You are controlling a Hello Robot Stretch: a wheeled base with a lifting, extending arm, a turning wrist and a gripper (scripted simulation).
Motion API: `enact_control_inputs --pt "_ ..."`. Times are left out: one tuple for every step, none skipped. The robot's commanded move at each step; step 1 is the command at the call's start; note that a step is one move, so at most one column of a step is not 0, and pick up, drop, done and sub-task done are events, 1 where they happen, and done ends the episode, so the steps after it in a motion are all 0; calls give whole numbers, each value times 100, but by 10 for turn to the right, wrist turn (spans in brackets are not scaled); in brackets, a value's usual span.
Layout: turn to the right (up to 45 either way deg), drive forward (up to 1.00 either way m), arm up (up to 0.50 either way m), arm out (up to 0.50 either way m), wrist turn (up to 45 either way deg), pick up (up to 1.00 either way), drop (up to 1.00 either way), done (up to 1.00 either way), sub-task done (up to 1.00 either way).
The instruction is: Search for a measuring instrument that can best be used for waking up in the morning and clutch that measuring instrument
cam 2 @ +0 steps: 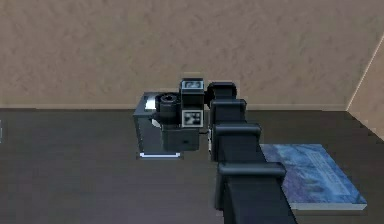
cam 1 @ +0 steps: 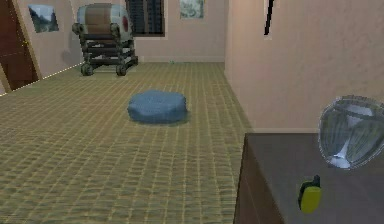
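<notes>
Where the dark arm stretches over the dark table, the tool sits at its far end, in front of a grey boxy thing with pale edges that stands on the table near the tan wall. I cannot tell whether the tool holds anything or touches the box, nor whether the box is a clock. A flat blue sheet lies on the table at the arm side view's right. In the forward view, the table's corner carries a clear glass bowl and a small yellow-green item. A round blue cushion lies on the carpet.
</notes>
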Motion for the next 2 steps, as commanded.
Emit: enact_control_inputs --pt "0 0 0 0 0 100 0 0 0" --pt "0 0 0 0 0 0 0 100 0"
